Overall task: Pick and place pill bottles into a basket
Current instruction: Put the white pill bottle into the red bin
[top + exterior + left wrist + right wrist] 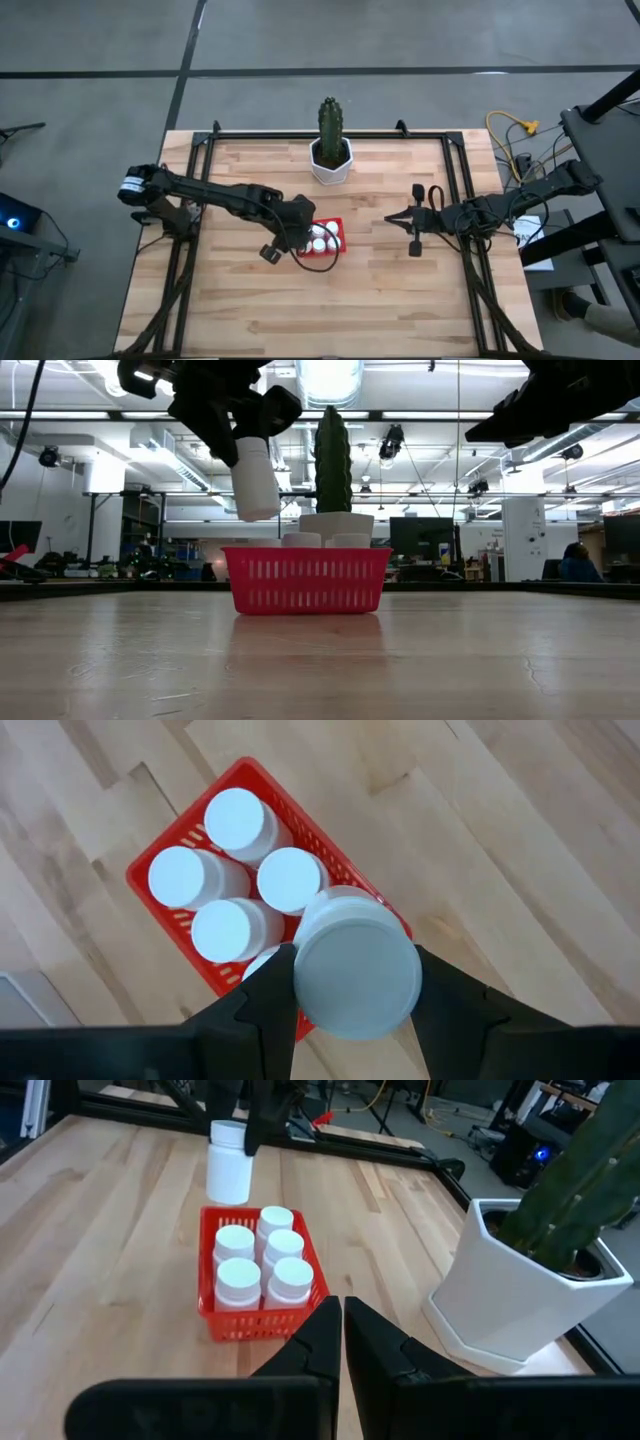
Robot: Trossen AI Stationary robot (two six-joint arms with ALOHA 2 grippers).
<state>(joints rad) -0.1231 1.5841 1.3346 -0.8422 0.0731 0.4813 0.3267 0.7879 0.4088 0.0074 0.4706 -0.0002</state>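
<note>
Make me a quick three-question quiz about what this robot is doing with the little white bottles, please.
1. True or false: the left gripper holds a pill bottle above the red basket.
2. How many bottles already stand in the basket?
A) two B) five C) eight
3. Fill in: the right gripper waits apart from the basket with its fingers ____.

Key:
1. True; the bottle hangs over the basket's edge, clear of the table.
2. B; five white caps show, one partly hidden by the held bottle.
3. Shut; it holds nothing, near the cactus pot.
</note>
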